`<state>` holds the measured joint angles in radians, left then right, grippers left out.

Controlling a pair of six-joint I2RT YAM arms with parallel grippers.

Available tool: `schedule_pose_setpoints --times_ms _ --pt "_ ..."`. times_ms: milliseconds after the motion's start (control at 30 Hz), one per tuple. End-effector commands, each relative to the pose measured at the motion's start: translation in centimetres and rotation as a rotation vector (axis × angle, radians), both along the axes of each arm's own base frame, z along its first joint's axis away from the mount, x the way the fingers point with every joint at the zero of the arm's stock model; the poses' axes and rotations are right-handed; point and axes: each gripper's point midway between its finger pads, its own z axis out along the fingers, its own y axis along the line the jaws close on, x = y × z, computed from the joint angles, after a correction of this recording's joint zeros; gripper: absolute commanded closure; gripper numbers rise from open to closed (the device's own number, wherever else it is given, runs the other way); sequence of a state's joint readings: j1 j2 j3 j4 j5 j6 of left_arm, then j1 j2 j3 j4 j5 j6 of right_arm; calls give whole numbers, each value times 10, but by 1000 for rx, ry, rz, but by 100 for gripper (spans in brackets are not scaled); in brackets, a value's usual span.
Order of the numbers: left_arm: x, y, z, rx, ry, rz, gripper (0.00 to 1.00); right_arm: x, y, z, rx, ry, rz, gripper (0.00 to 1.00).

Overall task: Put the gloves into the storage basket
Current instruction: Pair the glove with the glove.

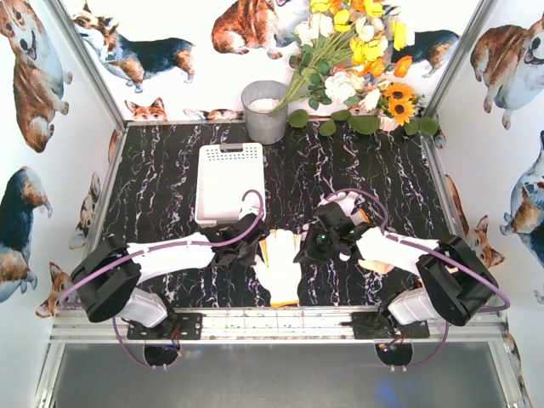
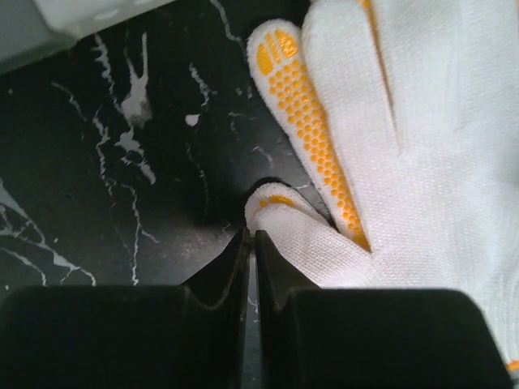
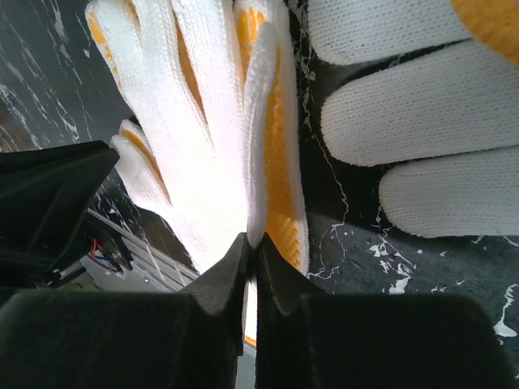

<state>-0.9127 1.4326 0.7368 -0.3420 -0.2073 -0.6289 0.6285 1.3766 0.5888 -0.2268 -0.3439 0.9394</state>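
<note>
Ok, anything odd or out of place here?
Only the stacked white gloves mid-table: the right tool pinches one's side, tipping it on edge, while the left tool sits shut beside a thumb. Nothing spilled or damaged.

Both arms folded low, forearms angled inward toward the middle. Left arm [image 1: 166, 255] lies nearly level. Its left gripper [image 2: 251, 235] points at the surface, with the fingers pressed flat together and nothing seen between them. Right arm [image 1: 399, 251] mirrors it. The right gripper [image 3: 251, 241] has its fingers closed, with the edge of a glove [image 3: 211, 162] pinched at the tips. The two grippers sit near each other, not touching.
</note>
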Motion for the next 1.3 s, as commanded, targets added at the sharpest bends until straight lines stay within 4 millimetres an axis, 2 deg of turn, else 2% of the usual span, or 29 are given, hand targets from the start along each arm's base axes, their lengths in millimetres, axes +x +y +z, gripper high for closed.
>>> schedule_pose_setpoints --times_ms 0,100,333,500,533,633,733,833,1033,1100,1267 --pt "-3 16 -7 58 2 52 100 13 13 16 40 -67 26 100" --pt "-4 21 -10 81 10 64 100 14 13 12 31 -59 25 100" --pt "-4 17 -13 66 17 62 100 14 11 4 6 -44 21 99" --pt "-1 15 -1 59 0 55 75 12 10 11 7 -48 28 74" --pt "5 8 10 38 -20 52 72 11 9 13 4 -53 27 70" --pt "10 2 28 10 -47 47 62 7 1 19 -21 -62 15 59" --pt "10 -4 42 -26 -60 33 58 -2 -9 22 -47 -51 1 53" --pt "4 -17 46 -91 -41 -3 58 -17 -12 22 -56 -28 12 49" --pt "-13 -41 38 -212 27 -62 65 -50 7 17 -24 33 65 50" --pt "-21 -40 25 -226 55 -67 68 -57 14 15 -13 48 75 50" --pt "-28 -45 14 -244 77 -88 73 -74 31 5 -11 92 104 52"
